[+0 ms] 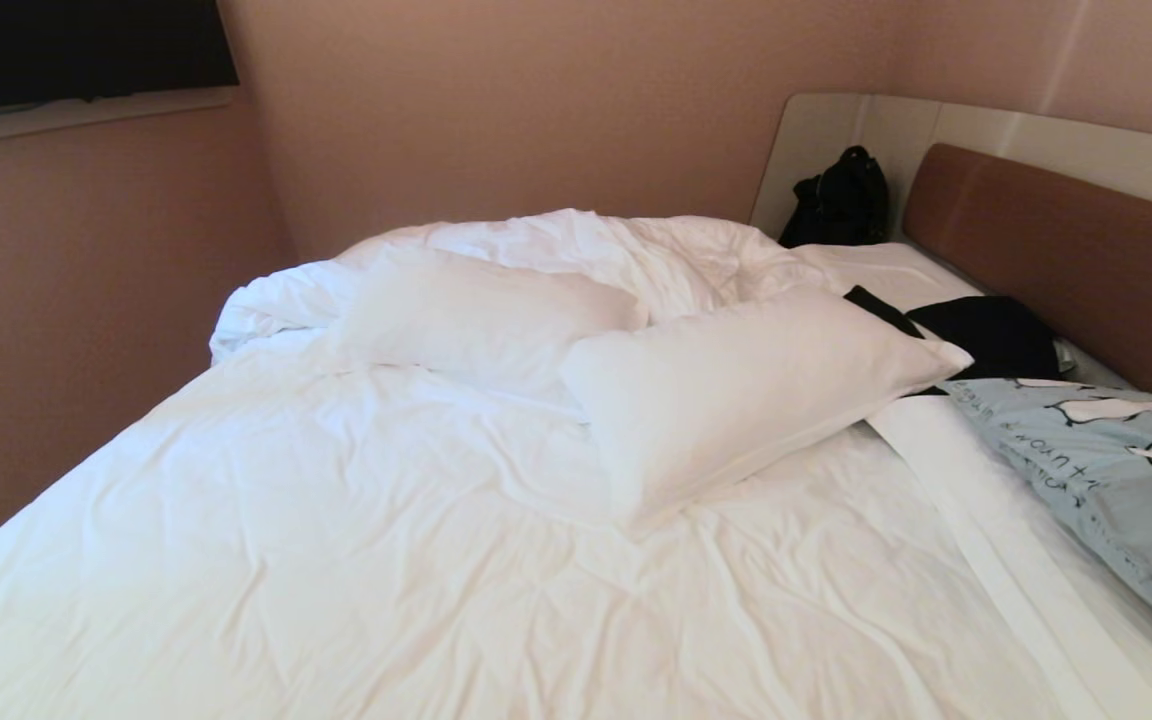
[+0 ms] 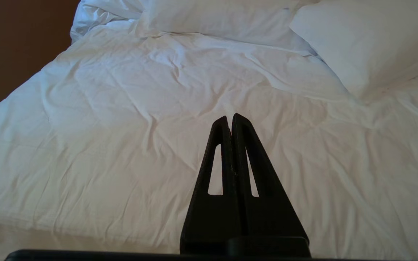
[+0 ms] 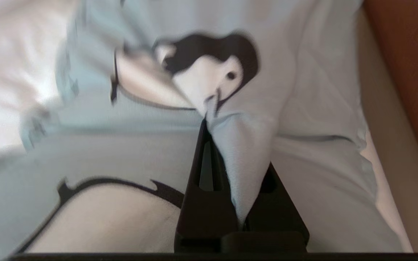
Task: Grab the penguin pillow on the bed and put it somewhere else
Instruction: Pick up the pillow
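Observation:
The pale-blue penguin pillow lies at the right side of the bed, close to the brown headboard. In the right wrist view the penguin pillow fills the picture, and my right gripper is shut on a pinched-up fold of its fabric beside a printed penguin. The fold covers one of the two fingers. My left gripper hangs shut and empty over the wrinkled white sheet. Neither arm shows in the head view.
Two plain white pillows lie across the middle of the bed, with a bunched duvet behind them. A black bag stands in the far corner and a dark garment lies by the headboard. A wall borders the bed's left side.

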Available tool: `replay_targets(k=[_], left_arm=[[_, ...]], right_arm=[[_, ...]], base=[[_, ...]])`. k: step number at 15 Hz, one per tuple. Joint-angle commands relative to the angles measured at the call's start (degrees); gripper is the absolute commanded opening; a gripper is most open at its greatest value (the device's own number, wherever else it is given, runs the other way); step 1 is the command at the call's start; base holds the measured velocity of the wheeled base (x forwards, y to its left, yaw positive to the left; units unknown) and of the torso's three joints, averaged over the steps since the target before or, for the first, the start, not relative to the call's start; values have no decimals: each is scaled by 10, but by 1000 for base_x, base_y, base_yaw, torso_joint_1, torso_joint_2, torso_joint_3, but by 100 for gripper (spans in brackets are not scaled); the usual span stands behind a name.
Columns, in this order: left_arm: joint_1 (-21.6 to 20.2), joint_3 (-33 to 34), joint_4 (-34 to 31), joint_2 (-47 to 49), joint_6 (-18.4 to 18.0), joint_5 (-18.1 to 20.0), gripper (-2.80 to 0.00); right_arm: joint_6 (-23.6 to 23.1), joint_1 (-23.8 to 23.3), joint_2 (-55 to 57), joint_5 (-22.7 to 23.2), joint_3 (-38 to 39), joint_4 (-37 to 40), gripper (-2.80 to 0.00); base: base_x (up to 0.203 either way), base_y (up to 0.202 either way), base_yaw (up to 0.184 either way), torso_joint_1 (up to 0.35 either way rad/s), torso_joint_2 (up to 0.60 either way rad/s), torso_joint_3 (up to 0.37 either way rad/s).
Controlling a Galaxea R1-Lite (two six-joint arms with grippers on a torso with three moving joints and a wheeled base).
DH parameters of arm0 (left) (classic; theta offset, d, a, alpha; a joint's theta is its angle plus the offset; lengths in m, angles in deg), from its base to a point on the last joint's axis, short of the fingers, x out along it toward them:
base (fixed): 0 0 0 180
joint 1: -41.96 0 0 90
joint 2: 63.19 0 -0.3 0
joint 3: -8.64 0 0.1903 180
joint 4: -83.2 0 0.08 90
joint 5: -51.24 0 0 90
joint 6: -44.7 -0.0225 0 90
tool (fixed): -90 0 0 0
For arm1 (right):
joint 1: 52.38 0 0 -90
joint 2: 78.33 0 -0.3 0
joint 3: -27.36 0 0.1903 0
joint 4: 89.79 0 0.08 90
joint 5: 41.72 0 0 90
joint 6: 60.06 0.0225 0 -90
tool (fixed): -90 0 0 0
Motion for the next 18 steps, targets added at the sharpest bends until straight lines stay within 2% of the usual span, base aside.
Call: replay_targets(k=[1,6,10,14,16,18], left_arm=[[0,0,0,0,0,0,-280],[0,0,0,0,-1,0,-280],[0,0,0,0,-1,0,-280],[0,0,0,0,-1,0,-280],[0,0,0,0,-1,0,-280],[0,0,0,0,-1,0,-280]], right_arm=[[42,16,-49,-1,8,-4,-280],[69,50,-128,-16,35,-4,-280],[78,60,-178,-17,49,-4,-280],[169,88,-225,-17,43,-6,-280],[188,113,-241,-29,42,-6,-280],[191,149,-251,-62,46,-6,-280]], base=[[0,0,0,0,0,0],[0,0,0,0,0,0],[0,0,0,0,0,0],[0,0,0,0,0,0],[0,0,0,0,0,0],[0,0,0,0,0,0]])
